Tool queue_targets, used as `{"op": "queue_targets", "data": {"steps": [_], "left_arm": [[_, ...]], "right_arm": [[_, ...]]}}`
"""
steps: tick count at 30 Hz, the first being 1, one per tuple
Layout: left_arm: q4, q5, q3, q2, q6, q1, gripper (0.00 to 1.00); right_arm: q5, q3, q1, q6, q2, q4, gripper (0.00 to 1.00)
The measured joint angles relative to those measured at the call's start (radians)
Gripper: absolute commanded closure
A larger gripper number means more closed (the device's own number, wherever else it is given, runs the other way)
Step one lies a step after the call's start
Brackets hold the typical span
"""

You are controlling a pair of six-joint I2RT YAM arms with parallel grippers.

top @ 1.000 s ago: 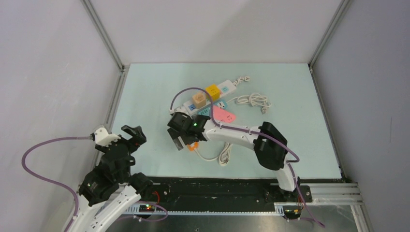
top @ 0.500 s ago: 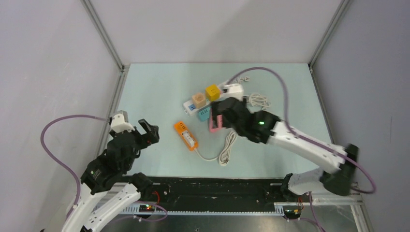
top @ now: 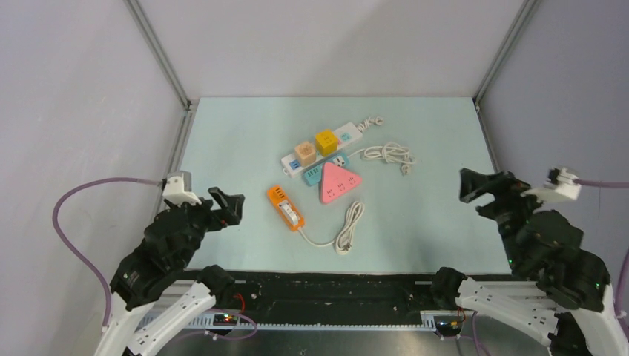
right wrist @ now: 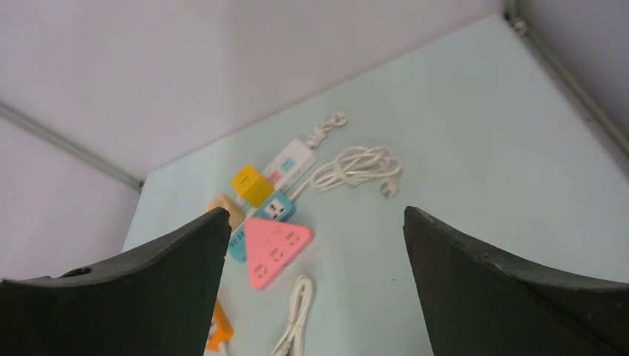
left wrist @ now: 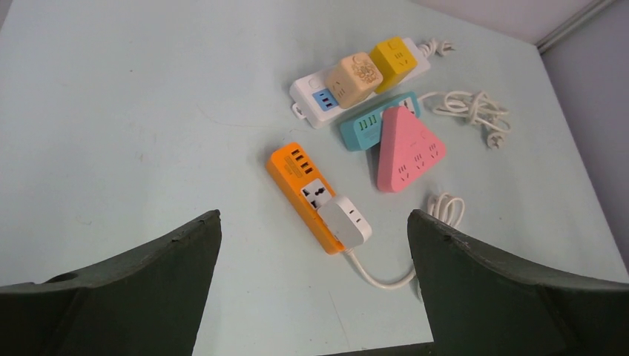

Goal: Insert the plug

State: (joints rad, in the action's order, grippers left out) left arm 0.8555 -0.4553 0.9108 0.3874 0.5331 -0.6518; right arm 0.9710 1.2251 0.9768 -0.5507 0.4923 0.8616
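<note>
Left wrist view: white plug [left wrist: 344, 221] sits on orange power strip [left wrist: 297, 178]; right wrist view shows strip's corner only. Left gripper [left wrist: 313, 216] and right gripper [right wrist: 315, 215] spread wide, empty.

A long power strip [top: 346, 134] is laid slantwise near the middle of the table [top: 245, 133], its right end turned toward the far edge. Two cube adapters [top: 304, 153] are seated side by side on its left half. A short strip [top: 311, 175] is set just before it, and a triangular socket block [top: 338, 182] is placed against that strip's right end. To the left, nearer the front edge, a flat strip [top: 280, 200] is found with a plug [top: 295, 217] on its near end. A coiled cord [top: 347, 236] is laid before the triangular block. A bundled cable [top: 389, 153] is laid right of the long strip.
</note>
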Motion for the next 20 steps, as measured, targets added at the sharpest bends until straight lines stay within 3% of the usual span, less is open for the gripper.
{"op": "queue_targets", "data": {"steps": [8, 20], "left_arm": [[0.000, -0.005, 0.001, -0.099, -0.004, 0.000, 0.00], [0.005, -0.027, 0.024, -0.192, -0.029, 0.000, 0.00]], "right_arm": [[0.136, -0.012, 0.000, 0.010, -0.178, 0.091, 0.10], [0.174, -0.016, 0.000, 0.029, -0.193, 0.118, 0.11]]}}
